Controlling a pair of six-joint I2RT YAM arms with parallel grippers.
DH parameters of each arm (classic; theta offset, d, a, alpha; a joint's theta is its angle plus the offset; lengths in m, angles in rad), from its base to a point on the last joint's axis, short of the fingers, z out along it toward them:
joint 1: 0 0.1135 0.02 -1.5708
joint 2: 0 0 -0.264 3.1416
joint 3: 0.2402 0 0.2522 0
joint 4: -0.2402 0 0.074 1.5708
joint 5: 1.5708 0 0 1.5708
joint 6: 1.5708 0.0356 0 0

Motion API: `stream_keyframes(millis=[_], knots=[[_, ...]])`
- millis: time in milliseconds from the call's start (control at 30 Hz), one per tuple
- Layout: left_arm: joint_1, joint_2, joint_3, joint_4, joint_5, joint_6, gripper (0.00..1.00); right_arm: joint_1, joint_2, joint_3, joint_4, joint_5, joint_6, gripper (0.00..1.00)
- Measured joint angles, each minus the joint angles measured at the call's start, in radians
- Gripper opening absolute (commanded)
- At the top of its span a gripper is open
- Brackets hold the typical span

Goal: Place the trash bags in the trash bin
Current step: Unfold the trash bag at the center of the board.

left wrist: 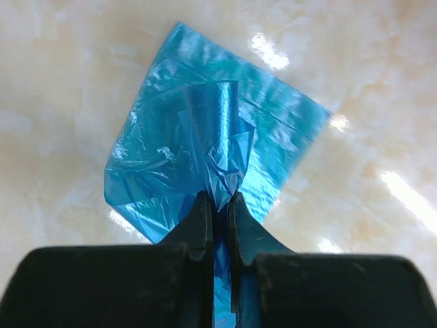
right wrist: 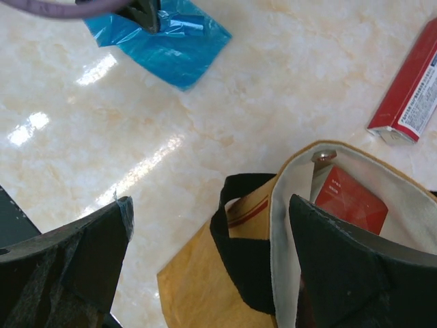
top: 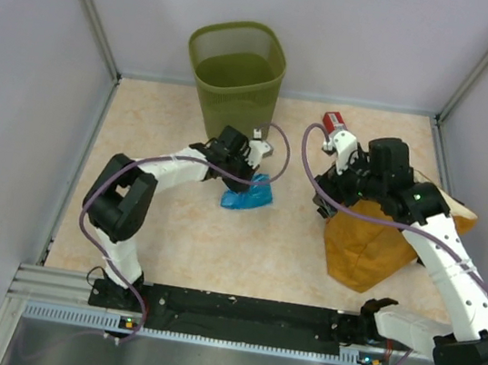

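Trash bag (top: 246, 197) (left wrist: 205, 150) (right wrist: 164, 41) of thin blue film lies about mid-worktop as a small folded square; from above its slightly longer axis runs from near-left to far-right; in the left wrist view it sits as a diamond with one corner pointing away from the tool; its outer edges lie flat on the pale marbled worktop (top: 172, 236), while the middle is drawn up into a puckered ridge; that ridge runs straight into the left tool (top: 247, 176) (left wrist: 218, 201), which stands over the bag's far-left side; its two dark fingers (left wrist: 198, 225) are pressed almost together with only a pinch of film between them, so it has hold of the trash bag.

To the right at about the same depth, the right tool (top: 325, 204) (right wrist: 210, 203) hangs with its fingers spread wide and nothing between them, well apart from the bag; it is above the mouth edge of a mustard sack (top: 367, 247) (right wrist: 205, 287) with a black handle (right wrist: 239, 253); a red box (right wrist: 351, 198) shows inside the sack.

Further back, a second red box (top: 333, 122) (right wrist: 406, 89) lies flat on the worktop; furthest, the trash bin (top: 237, 108), olive mesh, stands upright against the back wall, its base just beyond and left of the bag.
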Motion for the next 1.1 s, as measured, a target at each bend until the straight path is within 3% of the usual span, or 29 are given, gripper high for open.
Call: stream_keyframes(millis=[267,533,733,1100], knots=[[0.206,-0.204,-0.043,0.0,0.515,0.019,0.0,0.0,0.1,0.06,0.033,-0.131,0.02,0.95],[0.208,-0.372,0.0,-0.085,0.828,0.087,0.0,0.0,0.232,0.111,0.107,-0.273,0.082,0.95],[0.207,-0.453,0.031,-0.106,0.895,0.089,0.0,0.0,0.249,0.117,0.168,-0.298,0.105,0.95],[0.208,-0.467,0.031,-0.106,0.867,0.087,0.0,0.0,0.143,0.211,0.063,0.007,0.014,0.95]])
